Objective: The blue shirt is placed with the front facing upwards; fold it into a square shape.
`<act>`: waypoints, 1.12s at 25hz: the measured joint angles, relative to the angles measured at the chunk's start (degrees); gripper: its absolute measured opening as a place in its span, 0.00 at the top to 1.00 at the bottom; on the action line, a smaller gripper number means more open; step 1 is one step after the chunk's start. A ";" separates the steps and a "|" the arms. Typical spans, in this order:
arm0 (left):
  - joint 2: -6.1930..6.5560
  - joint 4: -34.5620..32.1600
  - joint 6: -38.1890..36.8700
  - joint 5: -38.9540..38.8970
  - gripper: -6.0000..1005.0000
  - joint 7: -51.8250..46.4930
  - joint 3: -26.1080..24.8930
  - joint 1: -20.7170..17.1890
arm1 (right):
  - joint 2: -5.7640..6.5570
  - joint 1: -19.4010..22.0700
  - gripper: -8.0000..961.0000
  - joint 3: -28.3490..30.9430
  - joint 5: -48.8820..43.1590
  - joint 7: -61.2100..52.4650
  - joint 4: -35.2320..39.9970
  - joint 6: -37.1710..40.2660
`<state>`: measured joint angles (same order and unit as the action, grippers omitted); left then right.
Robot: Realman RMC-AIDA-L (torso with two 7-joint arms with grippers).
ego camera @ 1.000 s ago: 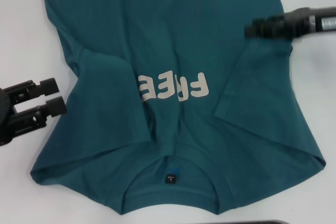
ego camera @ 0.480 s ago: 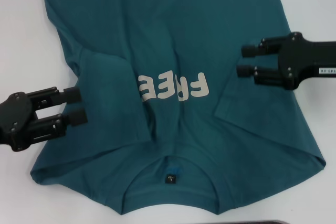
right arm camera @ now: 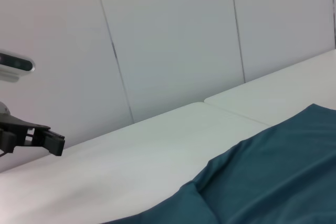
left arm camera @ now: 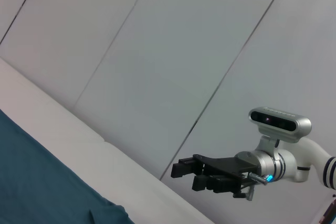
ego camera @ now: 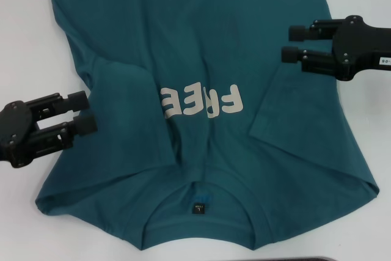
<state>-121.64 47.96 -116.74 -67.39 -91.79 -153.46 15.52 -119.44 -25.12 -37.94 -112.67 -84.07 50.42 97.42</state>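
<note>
Across the white worktop (ego camera: 24,41) the blue shirt (ego camera: 201,47) lies spread front-up, its collar at the near edge and its hem running out of the head view at the far side. Both short sleeves are already turned inward over the body, so the cloth forms a long panel that is not yet a square. Cream "FREE" lettering (ego camera: 201,102) sits mid-chest, reading upside down from the head camera, and a small dark label (ego camera: 199,207) shows inside the neckline.

Over the shirt's right edge, about level with the folded sleeve, hangs the right claw (ego camera: 292,42); its two fingers are parted with a clear gap and grip nothing. At the opposite edge, a little nearer the collar, the left claw (ego camera: 82,111) also has its fingers apart and empty, its tips just over the cloth's border. Neither claw touches the fabric.

As a judgement, the two claws stand at different heights along the shirt. If they pinch and lift from these uneven places, the fold line would likely run crooked. A shallow pinch could catch only the top sleeve layer, letting the sleeve flip back open, and a low drag might bunch the soft cotton.
</note>
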 joint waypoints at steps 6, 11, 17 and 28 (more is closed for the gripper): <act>0.00 0.03 -0.13 -0.61 0.36 -0.12 -0.57 0.14 | 0.07 0.21 0.48 1.70 0.08 -0.10 0.40 0.92; -0.19 0.02 -0.31 -1.17 0.36 -0.22 -0.53 -0.17 | 0.15 0.30 0.48 2.24 0.05 -0.41 1.51 2.01; -0.48 0.03 -0.41 -1.17 0.36 -1.58 -0.16 -0.31 | -0.10 0.98 0.48 2.27 0.08 -1.08 0.74 2.38; -0.11 0.01 -0.06 -2.98 0.36 -23.04 -3.99 0.60 | 0.72 0.37 0.48 4.17 0.62 -22.16 0.07 3.59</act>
<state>-121.75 47.97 -116.80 -70.37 -114.84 -157.45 16.12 -118.72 -24.75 -33.77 -112.04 -106.22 50.50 101.01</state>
